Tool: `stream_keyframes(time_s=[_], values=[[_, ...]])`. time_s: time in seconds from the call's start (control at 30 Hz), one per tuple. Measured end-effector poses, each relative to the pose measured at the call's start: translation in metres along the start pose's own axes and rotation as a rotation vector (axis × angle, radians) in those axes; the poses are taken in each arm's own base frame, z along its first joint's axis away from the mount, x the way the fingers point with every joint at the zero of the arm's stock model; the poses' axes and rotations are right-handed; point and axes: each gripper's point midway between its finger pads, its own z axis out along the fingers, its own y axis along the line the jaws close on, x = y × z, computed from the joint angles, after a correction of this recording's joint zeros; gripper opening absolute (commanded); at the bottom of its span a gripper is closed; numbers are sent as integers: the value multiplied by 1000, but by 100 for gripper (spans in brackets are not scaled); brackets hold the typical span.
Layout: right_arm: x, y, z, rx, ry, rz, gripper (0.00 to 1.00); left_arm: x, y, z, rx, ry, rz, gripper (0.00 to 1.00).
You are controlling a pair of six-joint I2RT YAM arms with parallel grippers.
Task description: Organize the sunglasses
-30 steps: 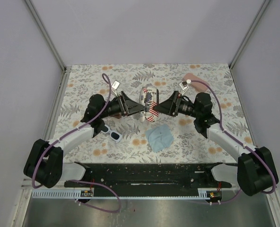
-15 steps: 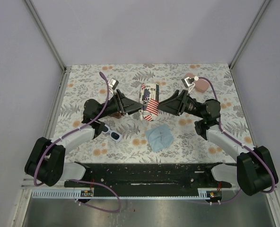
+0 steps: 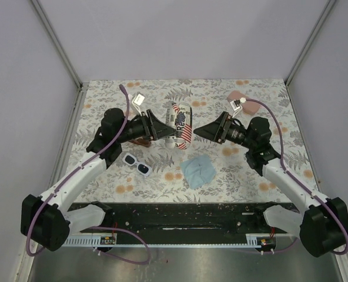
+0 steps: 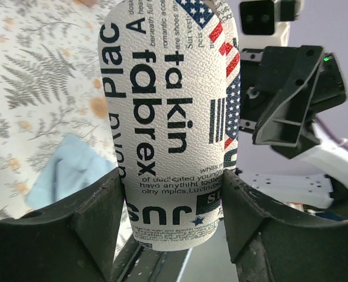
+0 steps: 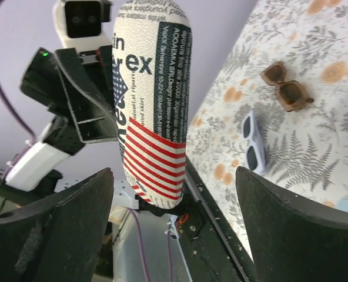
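- The left gripper (image 4: 173, 197) is clamped on the stars-and-stripes pouch (image 3: 180, 121); its two dark fingers (image 4: 94, 205) press against the pouch's two sides close to one end, and the rest of the pouch juts out beyond them.
- The pouch is white with black lettering, and a flag panel of red stripes and a blue field runs along one side.
- The right gripper (image 3: 197, 130) points at the pouch from its right and sits just beside it. Its fingers (image 5: 300, 226) are spread wide, with nothing between them. From the top view I cannot tell for sure whether a fingertip brushes the pouch.
- The white sunglasses (image 3: 137, 165) have a chunky frame and dark lenses. They lie on the floral table (image 3: 103, 94) to the left of the pouch and nearer the arm bases, well apart from it and free of both grippers.
- The brown sunglasses (image 5: 287, 87) lie on the table to the left of the pouch too, a little farther from the bases than the white pair. The two pairs are near each other but not touching (in the top view the left arm covers nearly all of the brown pair).
- A blue cloth (image 3: 198, 170) lies crumpled on the table on the pouch's near side, slightly to its right.
- A pink case (image 3: 244, 101) rests to the right of the pouch and farther back, well apart from it.
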Motion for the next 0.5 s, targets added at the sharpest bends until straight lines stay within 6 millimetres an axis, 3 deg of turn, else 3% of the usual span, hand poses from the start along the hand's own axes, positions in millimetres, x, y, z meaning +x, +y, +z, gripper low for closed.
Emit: stream_keyframes(time_s=[0.13, 0.5], values=[[-3, -3, -2, 60, 2, -46, 91, 1, 4, -6, -46, 8, 56, 34], [4, -3, 8, -12, 78, -2, 99, 28, 16, 3, -3, 77, -79, 34]])
